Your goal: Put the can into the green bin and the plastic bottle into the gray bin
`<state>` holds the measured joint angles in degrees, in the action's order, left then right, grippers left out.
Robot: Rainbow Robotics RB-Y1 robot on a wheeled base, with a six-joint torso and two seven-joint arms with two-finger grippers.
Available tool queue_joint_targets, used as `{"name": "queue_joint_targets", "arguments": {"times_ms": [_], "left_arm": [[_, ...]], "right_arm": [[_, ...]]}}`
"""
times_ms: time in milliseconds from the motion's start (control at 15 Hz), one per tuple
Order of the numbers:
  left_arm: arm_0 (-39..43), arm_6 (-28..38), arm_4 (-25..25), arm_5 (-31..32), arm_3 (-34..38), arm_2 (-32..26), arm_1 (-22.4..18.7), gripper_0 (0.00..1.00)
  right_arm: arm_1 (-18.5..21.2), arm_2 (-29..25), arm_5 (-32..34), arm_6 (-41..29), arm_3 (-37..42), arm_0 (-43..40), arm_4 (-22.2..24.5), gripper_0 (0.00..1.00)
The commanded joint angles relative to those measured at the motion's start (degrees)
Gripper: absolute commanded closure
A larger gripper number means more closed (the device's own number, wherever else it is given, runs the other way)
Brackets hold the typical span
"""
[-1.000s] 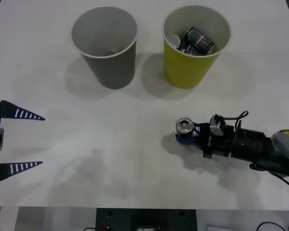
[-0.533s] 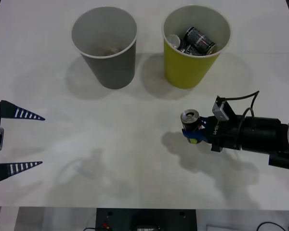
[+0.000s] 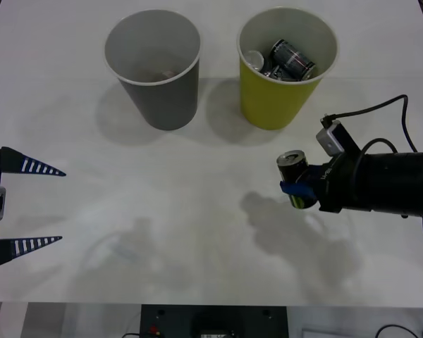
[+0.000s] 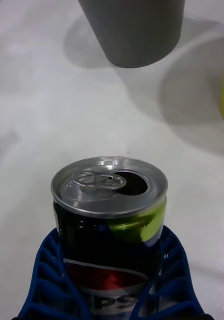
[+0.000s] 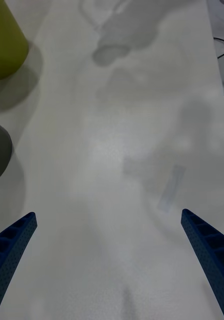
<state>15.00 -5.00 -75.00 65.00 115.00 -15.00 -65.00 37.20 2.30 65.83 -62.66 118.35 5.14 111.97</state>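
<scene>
Yellow-green tapered bin with white rim (image 3: 282, 98), just right of centre at the back of the white table (image 3: 162, 232): several dark drink cans (image 3: 290, 60) piled inside, count unclear, labels unreadable. Dark gray tapered bin with white rim (image 3: 158, 88) just to its left, apart from it; something small and pale at its bottom, too dim to identify.

Small black Pepsi can with silver opened top (image 3: 297, 179) is held tilted between the blue ribbed fingers of the right gripper (image 3: 297, 189), clamped on both sides, near and in front of the yellow-green bin, raised off the table with its shadow below. Lower part of the can hidden by the fingers in the wrist view.

Left gripper (image 3: 28, 204) at the table's left edge, fingers spread wide, holding nothing.
</scene>
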Motion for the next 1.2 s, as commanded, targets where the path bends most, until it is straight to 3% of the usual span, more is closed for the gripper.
{"name": "queue_joint_targets", "arguments": {"times_ms": [67, 267, 800, 1000, 1200], "left_arm": [[0.00, 0.00, 0.00, 0.00, 0.00, 0.00, 0.00, 0.00], [0.00, 0.00, 0.00, 0.00, 0.00, 0.00, 0.00, 0.00], [0.00, 0.00, 0.00, 0.00, 0.00, 0.00, 0.00, 0.00], [0.00, 0.00, 0.00, 0.00, 0.00, 0.00, 0.00, 0.00], [0.00, 0.00, 0.00, 0.00, 0.00, 0.00, 0.00, 0.00]], "right_arm": [[2.97, -1.33, 5.01, -11.70, 5.40, 1.62, 1.85, 1.00], [9.12, -2.74, 5.19, -17.76, 8.04, 2.86, -1.22, 1.00], [22.57, -5.55, 5.89, -17.76, 4.43, 9.62, -13.88, 1.00], [26.00, -5.55, 11.34, -17.76, 0.74, 16.48, -16.87, 1.00], [26.61, -2.83, 16.00, -17.85, -4.27, 24.83, -17.66, 1.00]]}}
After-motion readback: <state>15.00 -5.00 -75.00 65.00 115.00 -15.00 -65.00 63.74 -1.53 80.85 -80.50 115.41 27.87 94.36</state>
